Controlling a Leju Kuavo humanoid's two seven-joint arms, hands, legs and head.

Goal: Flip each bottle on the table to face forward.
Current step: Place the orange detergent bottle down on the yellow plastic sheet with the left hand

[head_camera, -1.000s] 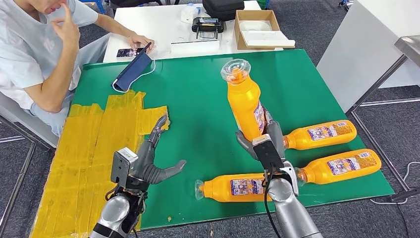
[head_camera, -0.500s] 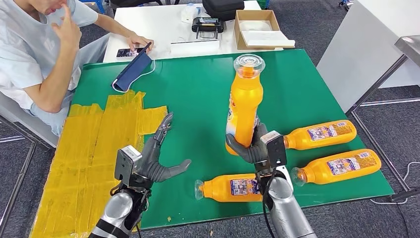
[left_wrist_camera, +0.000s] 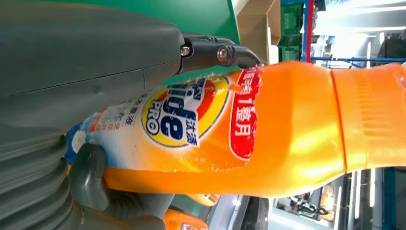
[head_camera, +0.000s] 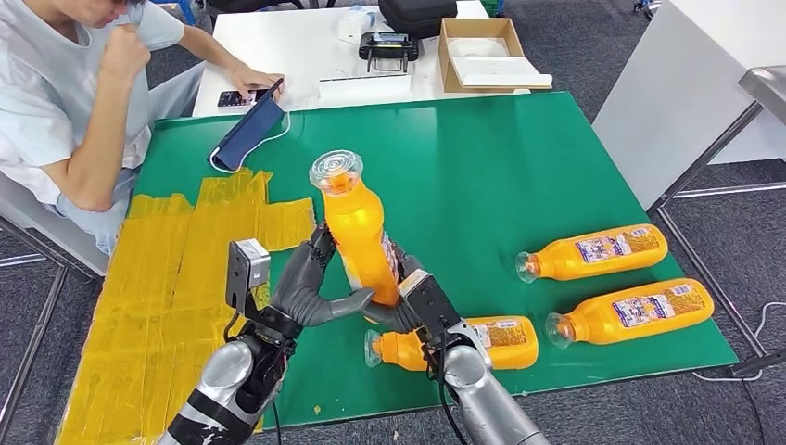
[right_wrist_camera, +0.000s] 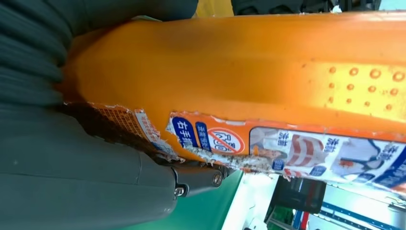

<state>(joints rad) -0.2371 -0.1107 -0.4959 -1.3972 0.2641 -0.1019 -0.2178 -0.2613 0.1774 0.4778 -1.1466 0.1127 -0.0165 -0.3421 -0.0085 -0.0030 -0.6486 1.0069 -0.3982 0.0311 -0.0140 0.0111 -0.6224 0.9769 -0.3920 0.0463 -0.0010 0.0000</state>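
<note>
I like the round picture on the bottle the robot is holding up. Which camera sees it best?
The left wrist view: the held bottle shows its round logo there. The right wrist view shows its torn back label; the head view its plain side.

A white table [head_camera: 306, 46] stands behind the green-topped table [head_camera: 519, 148] on grey carpet floor [head_camera: 593, 42].

Near the frame's centre, an upright orange plastic bottle with a clear cap [head_camera: 356, 232] is gripped by both the left hand [head_camera: 306, 289] and the right hand [head_camera: 405, 301]. Three matching orange bottles [head_camera: 593, 252] are laid flat at lower right on the green mat [head_camera: 519, 167].
</note>
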